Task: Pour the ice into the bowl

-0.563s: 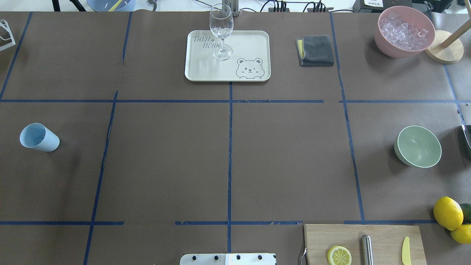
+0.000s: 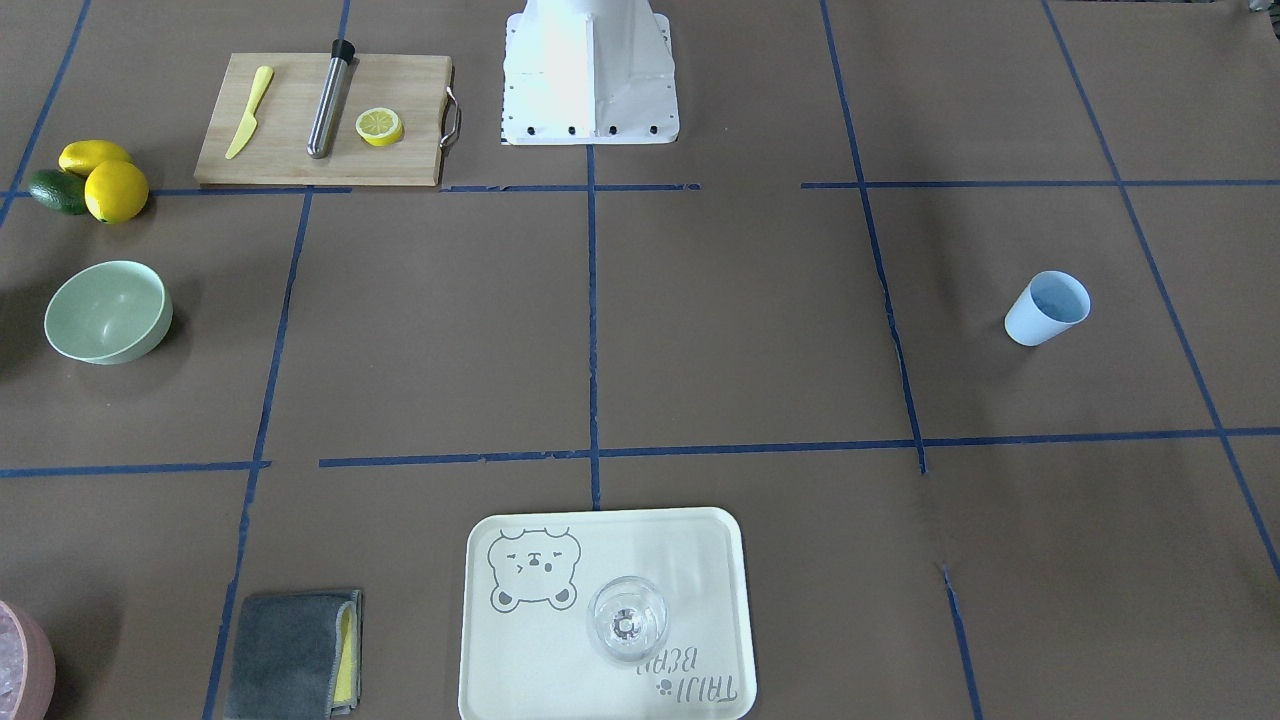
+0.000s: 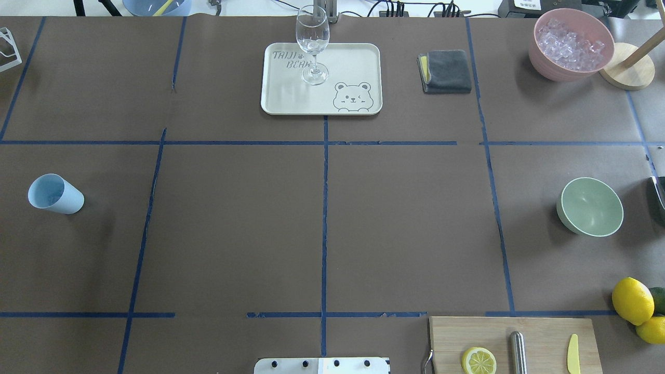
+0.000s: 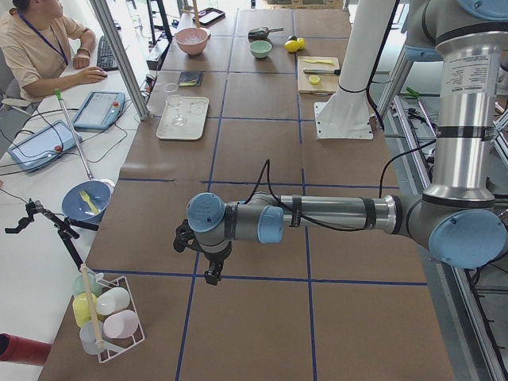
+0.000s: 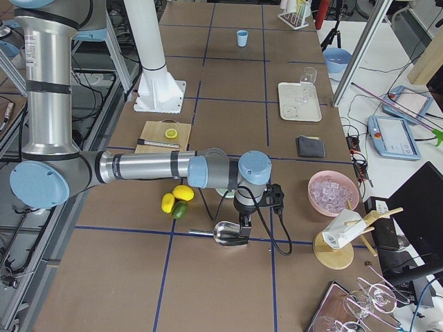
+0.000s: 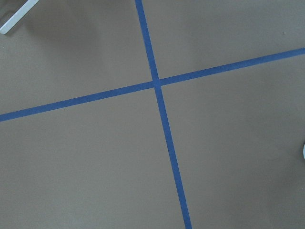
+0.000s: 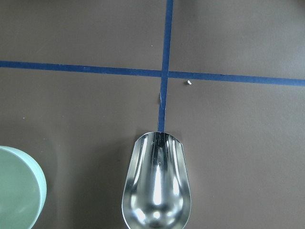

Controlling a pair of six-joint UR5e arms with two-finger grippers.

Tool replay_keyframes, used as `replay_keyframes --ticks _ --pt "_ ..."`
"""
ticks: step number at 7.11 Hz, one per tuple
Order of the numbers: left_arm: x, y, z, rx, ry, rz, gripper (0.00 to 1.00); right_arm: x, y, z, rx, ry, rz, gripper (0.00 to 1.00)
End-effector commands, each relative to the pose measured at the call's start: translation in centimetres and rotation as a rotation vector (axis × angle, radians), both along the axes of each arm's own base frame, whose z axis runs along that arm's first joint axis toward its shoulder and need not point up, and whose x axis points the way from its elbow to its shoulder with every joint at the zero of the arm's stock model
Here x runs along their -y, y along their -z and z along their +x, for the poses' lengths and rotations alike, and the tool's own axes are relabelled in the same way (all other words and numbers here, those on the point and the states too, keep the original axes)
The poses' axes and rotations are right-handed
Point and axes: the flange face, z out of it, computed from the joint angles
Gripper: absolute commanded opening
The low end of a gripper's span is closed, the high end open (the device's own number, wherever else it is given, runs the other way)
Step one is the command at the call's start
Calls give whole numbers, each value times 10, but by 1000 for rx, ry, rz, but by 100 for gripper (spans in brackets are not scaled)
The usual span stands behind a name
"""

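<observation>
The mint-green bowl [image 3: 590,206] stands empty at the table's right side, and it also shows in the front view [image 2: 107,311] and at the right wrist view's lower left [image 7: 16,191]. A heap of clear ice cubes is in view. An empty metal scoop [image 7: 156,191] lies on the table right below the right wrist camera. My right gripper [image 5: 243,232] hangs directly over the scoop [image 5: 232,235], and I cannot tell whether it is open or shut. My left gripper [image 4: 208,266] hovers over bare table at the far left, and I cannot tell its state.
A pink container [image 3: 571,44] of crushed-looking ice stands at the back right beside a wooden stand [image 3: 628,72]. A light blue cup [image 3: 54,194] is at the left. A glass [image 3: 312,44] stands on a tray [image 3: 358,57]. There is also a grey cloth [image 3: 446,71], a cutting board [image 3: 540,332] and lemons [image 3: 632,300].
</observation>
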Motion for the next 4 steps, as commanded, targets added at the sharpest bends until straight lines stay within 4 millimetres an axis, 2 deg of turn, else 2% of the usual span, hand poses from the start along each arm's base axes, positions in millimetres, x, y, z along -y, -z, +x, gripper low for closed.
replay_keyframes --ticks 1,2,4 --pt "-4 8 0 1 -2 20 100 14 15 -6 2 7 28 100" --pt "-4 8 -1 13 -1 22 100 33 37 -17 7 27 71 100" --pt "-4 6 -4 50 2 22 100 30 47 -18 28 28 85 100"
